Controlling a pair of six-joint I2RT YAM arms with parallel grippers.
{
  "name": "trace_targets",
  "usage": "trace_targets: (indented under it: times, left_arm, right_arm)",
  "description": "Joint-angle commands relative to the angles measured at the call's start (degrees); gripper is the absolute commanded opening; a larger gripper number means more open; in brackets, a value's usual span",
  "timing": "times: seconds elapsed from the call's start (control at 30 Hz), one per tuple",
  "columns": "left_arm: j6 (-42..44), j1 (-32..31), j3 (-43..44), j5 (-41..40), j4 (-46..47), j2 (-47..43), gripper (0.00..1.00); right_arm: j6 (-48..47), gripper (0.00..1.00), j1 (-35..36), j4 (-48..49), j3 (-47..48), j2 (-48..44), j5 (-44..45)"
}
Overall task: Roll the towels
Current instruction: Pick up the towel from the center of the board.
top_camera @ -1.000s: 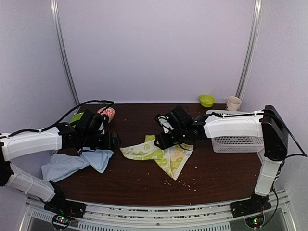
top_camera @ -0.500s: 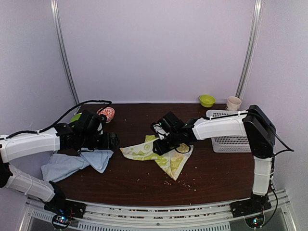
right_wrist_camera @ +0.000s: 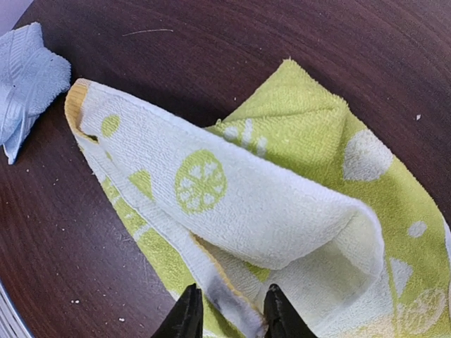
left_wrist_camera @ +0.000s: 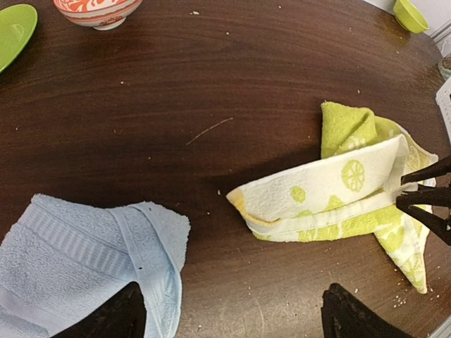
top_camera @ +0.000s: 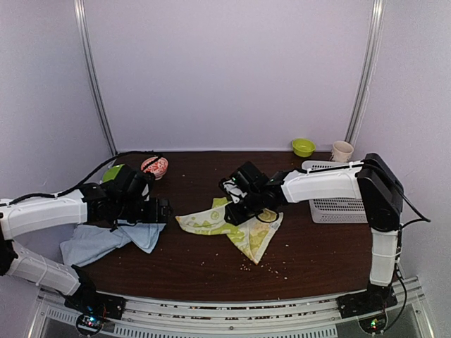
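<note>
Two towels lie on the dark table (top_camera: 204, 266). The pale blue towel (top_camera: 106, 241) is crumpled at near left, its right edge under one wide-spread finger of the left gripper (left_wrist_camera: 232, 303), whose other finger is over bare wood. The lime-and-cream towel (right_wrist_camera: 232, 204) is at centre with one flap lifted, and its yellow-edged fold is between the closing narrow fingers of the right gripper (right_wrist_camera: 230, 297). Also present are one white basket (top_camera: 345, 208) at right, one green plate (top_camera: 111, 172), two bowls, red-patterned (top_camera: 155, 166) at far left and green (top_camera: 304, 146) at far right, and one cup (top_camera: 342, 151).
</note>
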Motion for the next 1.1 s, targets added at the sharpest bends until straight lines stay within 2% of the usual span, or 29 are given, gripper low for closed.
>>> trace_targets:
  times: [0.0, 0.13, 0.33, 0.57, 0.77, 0.93, 1.07]
  left_arm:
    - [0.20, -0.23, -0.57, -0.84, 1.16, -1.09, 0.88]
    - [-0.06, -0.23, -0.74, -0.84, 1.18, -1.58, 0.88]
    - [0.76, -0.23, 0.85, -2.91, -1.02, -4.22, 0.88]
    - [5.44, -0.23, 8.64, -7.28, -5.77, -9.31, 0.88]
    - [8.42, -0.27, 10.47, -7.27, -4.33, -15.50, 0.89]
    - [9.99, -0.23, 10.77, -5.60, -3.53, -16.94, 0.89]
    - [11.27, -0.23, 12.67, -5.74, -4.11, -17.50, 0.88]
  right_arm:
    - [-1.08, 0.26, 0.04, -2.17, 1.02, 0.88, -1.64]
    - [-0.39, 0.00, 0.10, -2.36, 0.81, -0.80, -2.32]
    - [2.17, 0.00, 0.47, -2.06, 2.67, -10.60, -2.13]
    - [1.59, 0.00, 1.24, -7.15, 13.85, -23.49, 1.59]
    - [1.72, 0.00, 1.99, -10.19, 15.95, -30.19, 5.21]
    - [2.65, 0.00, 2.12, -11.80, 15.88, -33.47, 10.00]
    - [2.13, 0.00, 2.14, -14.54, 22.27, -36.29, 16.48]
